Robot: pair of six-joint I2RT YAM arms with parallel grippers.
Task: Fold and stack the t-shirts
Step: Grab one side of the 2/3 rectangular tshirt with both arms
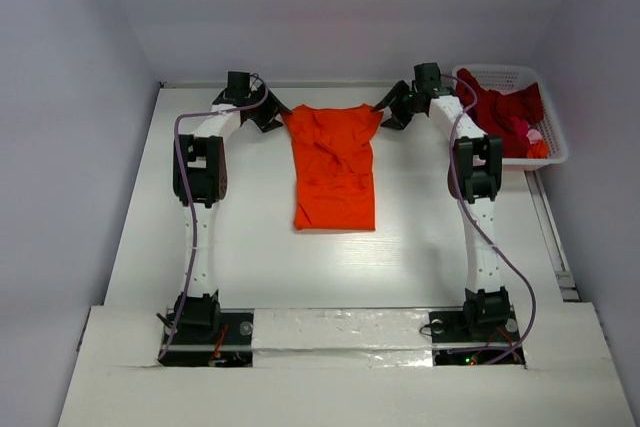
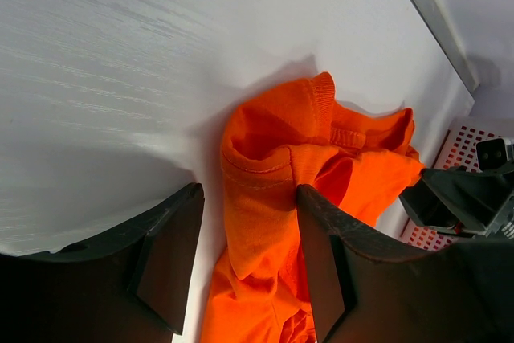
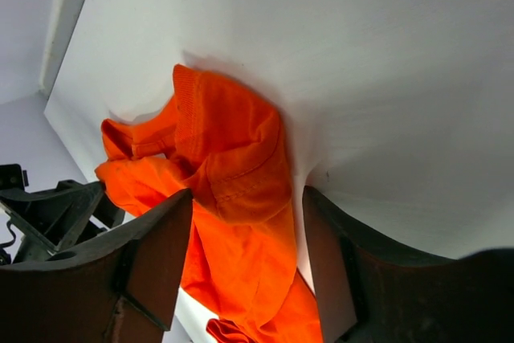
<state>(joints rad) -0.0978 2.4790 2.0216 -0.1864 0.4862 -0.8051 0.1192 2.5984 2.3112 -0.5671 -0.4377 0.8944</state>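
Note:
The bright orange t-shirt (image 1: 334, 167) lies flat in the middle of the table, collar at the far end, sleeves folded in. My left gripper (image 1: 271, 117) is open at its far left corner, the jaws standing either side of the folded sleeve (image 2: 261, 190). My right gripper (image 1: 391, 115) is open at the far right corner, its jaws either side of the other sleeve (image 3: 241, 174). Dark red (image 1: 500, 107) and pink (image 1: 520, 130) t-shirts lie bunched in the basket.
The white lattice basket (image 1: 555, 152) stands at the far right of the table, also seen in the left wrist view (image 2: 466, 146). The back wall runs just behind the grippers. A raised white ledge (image 1: 340, 332) spans the near edge between the arm bases.

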